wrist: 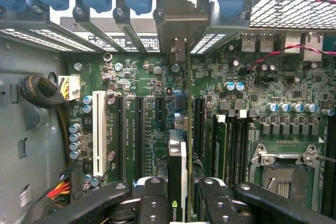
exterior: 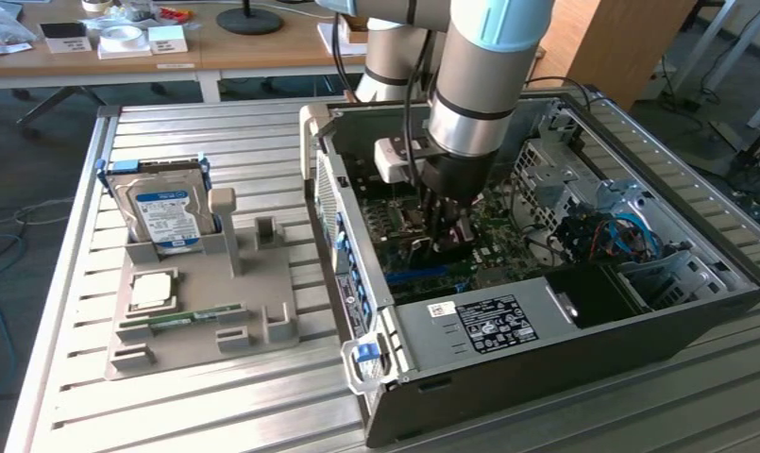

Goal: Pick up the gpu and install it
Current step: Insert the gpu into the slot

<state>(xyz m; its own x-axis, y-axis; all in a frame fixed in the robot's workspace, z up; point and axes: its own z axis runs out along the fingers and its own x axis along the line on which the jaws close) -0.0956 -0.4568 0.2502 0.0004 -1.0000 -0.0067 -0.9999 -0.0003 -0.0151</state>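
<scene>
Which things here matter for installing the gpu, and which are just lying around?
In the job: gpu, gripped by the end effector; motherboard; computer case.
Lying about: hard drive; memory stick; square chip; grey holder.

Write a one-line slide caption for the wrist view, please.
The gripper, jaws closed on the gpu, holds it edge-on at the motherboard expansion slots.

Bright light sheens the slatted table (exterior: 228, 406), while the computer case (exterior: 582, 368) lies shadowed inside.
</scene>
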